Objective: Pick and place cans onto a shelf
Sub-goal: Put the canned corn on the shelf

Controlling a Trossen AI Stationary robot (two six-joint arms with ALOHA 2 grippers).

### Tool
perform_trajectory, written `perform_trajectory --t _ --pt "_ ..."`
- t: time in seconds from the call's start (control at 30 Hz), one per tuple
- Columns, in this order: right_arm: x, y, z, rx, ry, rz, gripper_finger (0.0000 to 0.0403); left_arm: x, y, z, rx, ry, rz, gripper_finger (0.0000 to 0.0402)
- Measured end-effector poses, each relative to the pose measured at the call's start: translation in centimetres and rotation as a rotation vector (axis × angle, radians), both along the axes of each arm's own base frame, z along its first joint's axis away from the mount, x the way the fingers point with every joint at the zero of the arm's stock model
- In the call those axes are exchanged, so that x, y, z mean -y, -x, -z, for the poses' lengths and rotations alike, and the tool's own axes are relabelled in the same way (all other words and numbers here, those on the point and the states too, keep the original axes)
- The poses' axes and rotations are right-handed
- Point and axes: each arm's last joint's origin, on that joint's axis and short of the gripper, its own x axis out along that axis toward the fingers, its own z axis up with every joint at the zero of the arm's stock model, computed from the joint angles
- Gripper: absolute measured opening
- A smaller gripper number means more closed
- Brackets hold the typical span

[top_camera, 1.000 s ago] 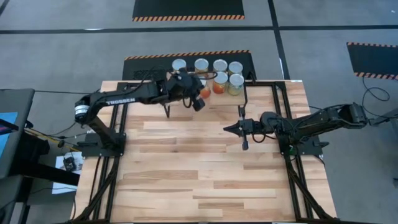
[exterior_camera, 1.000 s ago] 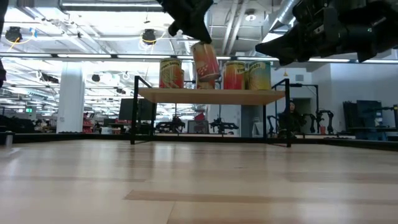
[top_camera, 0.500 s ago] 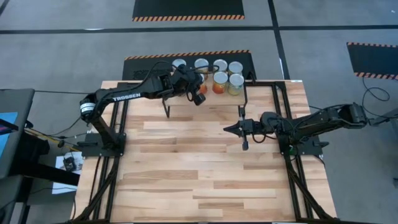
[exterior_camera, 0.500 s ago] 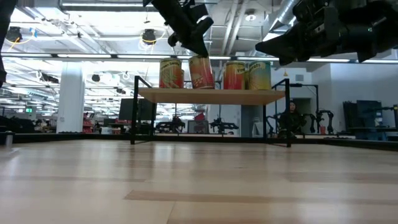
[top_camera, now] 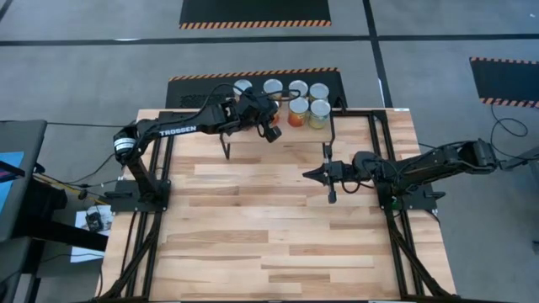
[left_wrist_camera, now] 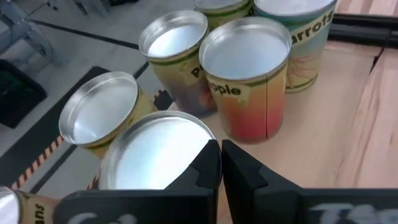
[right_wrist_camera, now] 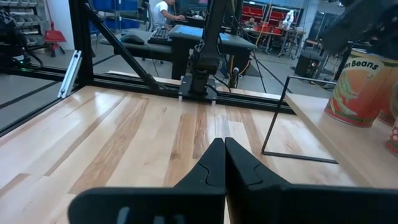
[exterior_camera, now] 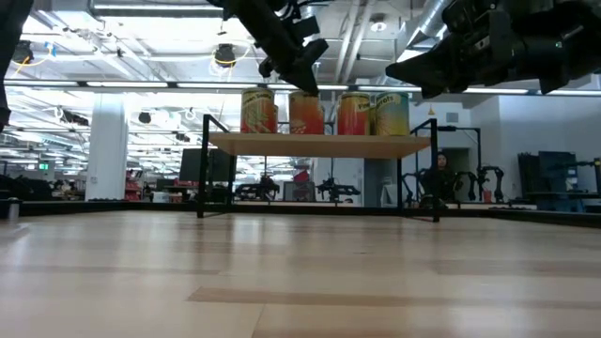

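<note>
Two dark arms work over a slatted wooden table. Nearest the front, the right gripper hangs high over the middle of the boards, well apart from any can. Its fingers are pressed tight together on nothing and point toward the left arm's side.

Farther back, a small light-wood shelf on thin black legs stands at the table's far edge. The left arm reaches across to it. Its left gripper sits on top of an orange can that stands upright on the board. The fingers are drawn narrow, almost meeting, and pinch that can's rim at the edge of its shiny lid.

Just beside it on the shelf stand more cans. A yellow one is on one side, a red-orange one and a greenish one on the other. From the wrist, a further can with an orange and yellow label stands close behind the held one, with others crowded round it.

Beyond the table, black mats with striped edges lie on the grey floor.
</note>
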Motion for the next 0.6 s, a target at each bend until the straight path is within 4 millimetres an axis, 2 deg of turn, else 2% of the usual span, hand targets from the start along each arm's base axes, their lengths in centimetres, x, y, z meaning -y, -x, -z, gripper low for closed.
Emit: perform_trajectory --t 0.6 --pt "0.00 0.00 0.03 -0.003 -0.001 0.000 0.0011 0.03 -0.14 -0.14 0.020 0.001 0.019 0.0039"
